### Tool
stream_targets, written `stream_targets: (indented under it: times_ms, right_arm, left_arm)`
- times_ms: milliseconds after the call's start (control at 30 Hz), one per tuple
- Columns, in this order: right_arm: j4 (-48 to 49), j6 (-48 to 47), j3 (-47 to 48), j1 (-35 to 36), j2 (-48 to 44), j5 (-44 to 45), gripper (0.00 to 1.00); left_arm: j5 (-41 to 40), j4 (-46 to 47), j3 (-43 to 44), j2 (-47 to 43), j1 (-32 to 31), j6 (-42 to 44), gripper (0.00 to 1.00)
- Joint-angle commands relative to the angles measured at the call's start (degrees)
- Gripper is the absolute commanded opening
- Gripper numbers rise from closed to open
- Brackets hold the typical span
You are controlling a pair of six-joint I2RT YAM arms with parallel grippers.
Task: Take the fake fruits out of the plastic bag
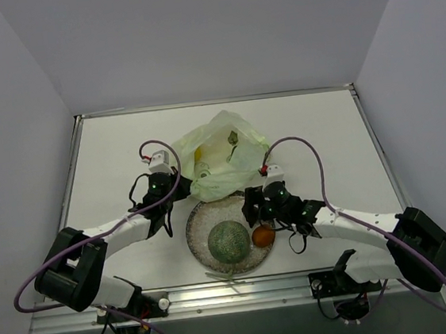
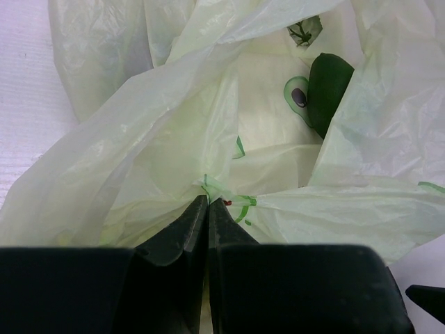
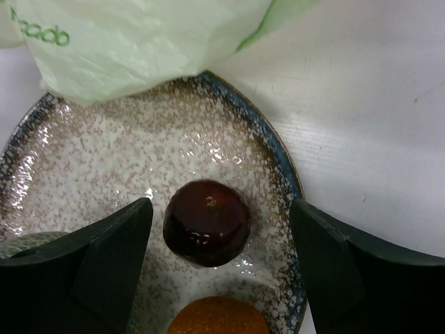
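Partway through emptying: bag lying behind the plate, left hand clamped on a fold; melon, orange and dark red fruit on the plate, right hand spread apart around the last. Next, probably: lift clear, then reach for the green piece inside the bag.

Plastic bag: translucent pale green, darker green print and lettering. Plate: white-and-brown speckle, dark blue rim. Melon: green, pale netting. Orange: orange, fine stipple. Round fruit: glossy dark red. Piece inside bag: dark green; 1 yellow patch shows through. Worktop: white.
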Motion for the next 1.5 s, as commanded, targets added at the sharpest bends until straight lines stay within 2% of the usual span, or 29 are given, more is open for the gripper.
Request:
stream_targets:
  times_ms: [0,33,100,133,233,333,467,600,633,800,900,1000,1033,1133,1233,1467]
  right_arm:
    - [-2.1,-0.7,4.5,0.5,-1.7,3.5,0.76]
    - [-2.7,-1.1,5.8,0.5,-2.4,3.9,0.76]
    - [-3.7,-2.0,7.4,0.5,-4.7,4.6,0.69]
    - [-3.8,-3.1,9.4,0.5,-5.5,4.6,0.56]
    - [-2.8,-5.0,13.5,0.5,-5.3,3.8,0.26]
    - [1.5,-5.9,19.1,0.6,1.2,0.6,0.19]
    - [8.7,-7.0,27.5,1.6,16.5,-0.5,0.19]
    - [9.7,-6.5,39.2,1.6,28.8,5.4,0.19]
    - [8.6,-6.0,41.2,1.7,33.0,10.4,0.19]
    - [9.4,-5.0,49.8,1.2,43.2,16.5,0.2]
    - [9.3,-4.9,55.9,0.5,49.6,15.8,0.27]
    - [8.4,-5.1,60.8,-0.2,54.5,14.5,0.43]
    - [8.4,-4.7,61.5,-0.9,55.9,14.2,0.52]
    - [8.4,-4.5,63.6,-1.7,58.0,11.8,0.67]
    - [7.7,-3.9,66.2,-3.1,60.7,8.5,0.73]
    - [8.5,-4.4,75.0,-5.3,68.1,0.4,0.73]
  left_arm:
    - [0.4,1.5,2.2,-1.6,0.4,0.5,0.02]
    - [0.3,1.5,2.2,-1.7,0.4,0.5,0.02]
    - [0.0,1.6,2.0,-1.9,0.4,0.5,0.02]
    - [-0.4,1.7,1.8,-2.1,0.4,0.4,0.02]
    - [-0.9,2.7,0.8,-3.1,0.5,-0.3,0.02]
    - [-1.9,2.5,0.0,-4.7,0.4,-0.5,0.02]
    - [-4.7,2.1,-0.7,-5.1,0.4,-1.1,0.02]
    - [-6.7,1.9,-1.5,-5.4,0.5,-1.8,0.02]
    - [-6.7,2.0,-1.7,-5.7,0.5,-2.4,0.02]
    - [-6.7,3.0,-2.6,-6.2,0.4,-3.2,0.02]
    - [-6.9,3.1,-2.3,-5.1,0.4,-3.4,0.02]
    - [-7.0,3.0,-2.2,-4.7,0.4,-3.3,0.02]
    - [-6.7,3.0,-2.0,-4.7,0.4,-2.8,0.02]
    - [-6.2,3.0,-1.7,-5.0,0.4,-2.5,0.02]
    - [-6.2,3.1,-1.7,-4.7,0.4,-2.5,0.02]
    - [-6.4,2.7,-1.4,-4.2,0.4,-2.2,0.02]
